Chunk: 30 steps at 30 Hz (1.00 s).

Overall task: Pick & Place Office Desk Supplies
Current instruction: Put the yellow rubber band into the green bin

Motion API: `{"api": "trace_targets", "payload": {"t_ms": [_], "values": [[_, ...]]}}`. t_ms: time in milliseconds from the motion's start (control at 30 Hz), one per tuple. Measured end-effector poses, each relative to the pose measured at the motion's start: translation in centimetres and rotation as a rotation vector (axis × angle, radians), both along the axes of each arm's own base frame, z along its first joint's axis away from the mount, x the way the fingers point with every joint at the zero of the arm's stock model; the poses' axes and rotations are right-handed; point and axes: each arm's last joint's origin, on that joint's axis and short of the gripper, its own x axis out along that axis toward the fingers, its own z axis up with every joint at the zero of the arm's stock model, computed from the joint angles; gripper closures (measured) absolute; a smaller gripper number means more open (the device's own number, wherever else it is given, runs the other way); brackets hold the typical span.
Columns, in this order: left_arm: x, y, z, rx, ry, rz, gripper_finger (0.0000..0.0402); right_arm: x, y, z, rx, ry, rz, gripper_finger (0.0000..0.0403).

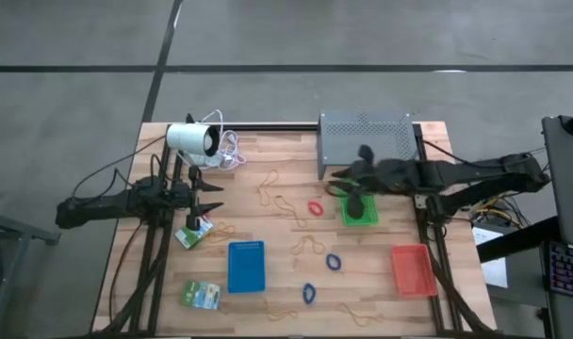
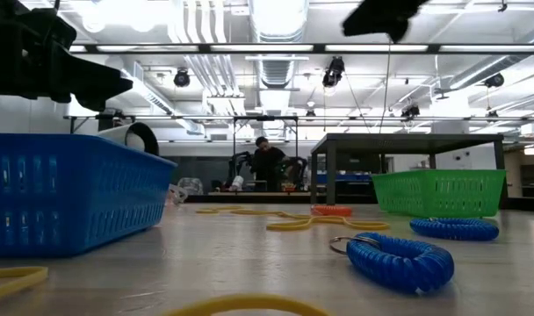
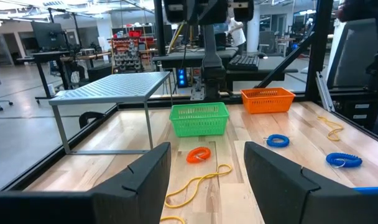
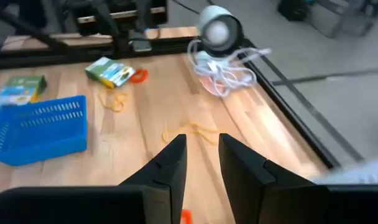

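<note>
The supplies lie loose on the wooden table. A red loop (image 1: 316,207) and two blue coiled loops (image 1: 334,261) (image 1: 309,293) lie mid-table. Tan-yellow rubber bands (image 1: 288,209) are scattered about. Two green-and-white packets (image 1: 194,234) (image 1: 202,295) lie flat at the left. My left gripper (image 3: 207,186) waits open at the table's left side (image 1: 216,195), pointing level toward the right. My right gripper (image 4: 202,155) hangs in the air over the green tray (image 1: 360,215), tipped slightly down, with a narrow gap between its fingers and nothing in it.
A blue tray (image 1: 246,266) stands near the front left and an orange-red tray (image 1: 412,269) at the front right. A grey perforated stand (image 1: 367,141) fills the far right. A white cylinder with a coiled cable (image 1: 194,139) lies at the far left. A person shows far behind the table (image 2: 267,162).
</note>
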Motion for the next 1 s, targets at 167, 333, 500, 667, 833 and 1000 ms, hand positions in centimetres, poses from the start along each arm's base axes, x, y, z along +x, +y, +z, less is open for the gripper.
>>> {"api": "trace_targets", "payload": {"t_ms": [167,333,500,667,833,1000], "values": [[0.0,0.0,0.0,0.000,0.000,0.000,0.0190,3.8,-2.0,1.1,-0.003,0.063,0.140,0.0312],[0.0,0.0,0.0,0.000,0.000,0.000,0.0190,7.5,-3.7,-0.1,0.114,0.226,0.286,0.0312],[0.0,0.0,0.0,0.000,0.001,0.000,0.0190,10.7,-4.3,-1.2,0.078,0.351,0.350,0.0312],[0.0,0.0,0.0,0.000,0.000,0.000,0.0190,12.6,-4.5,-1.0,-0.019,0.401,0.433,0.0312],[0.0,0.0,0.0,0.000,0.001,-0.001,0.0190,13.6,-4.6,-0.5,-0.209,0.382,0.566,0.0312],[0.0,0.0,0.0,0.000,0.000,0.000,0.0190,14.2,-5.1,-1.1,-0.262,0.381,0.625,0.0312]]}}
